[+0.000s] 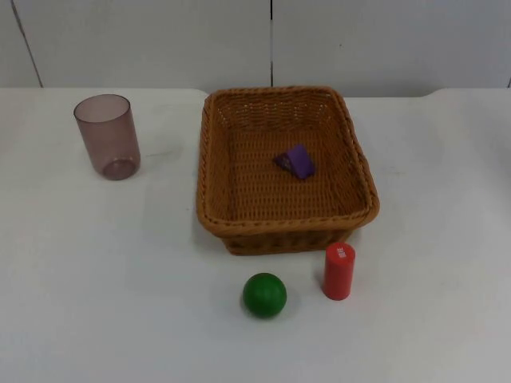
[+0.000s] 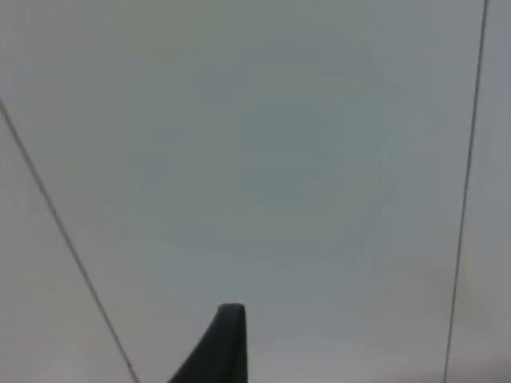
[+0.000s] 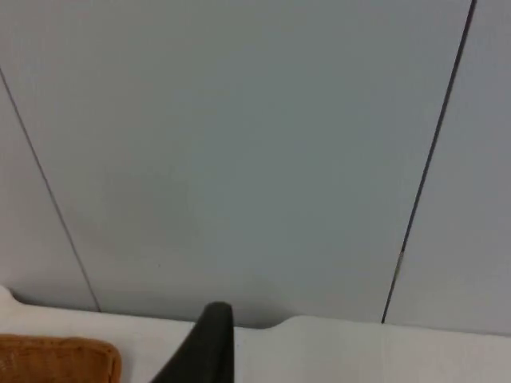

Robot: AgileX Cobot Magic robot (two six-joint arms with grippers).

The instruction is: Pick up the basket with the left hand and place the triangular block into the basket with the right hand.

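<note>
The brown wicker basket (image 1: 214, 167) stands on the white table, a little right of centre toward the back. A purple triangular block (image 1: 296, 161) lies inside it on the woven floor. My left gripper (image 2: 226, 345) is raised and faces the grey partition wall, away from the basket. My right gripper (image 3: 209, 343) also faces the wall, above the table's far edge, with a corner of the basket's rim (image 3: 60, 359) beside it. Both arms are moving, with nothing seen in either gripper.
A purple see-through cup (image 1: 108, 136) stands upright at the back left. In front of the basket sit a green ball (image 1: 264, 294) and an upright red cylinder (image 1: 338, 271). The grey partition wall (image 1: 160, 40) closes the table's far side.
</note>
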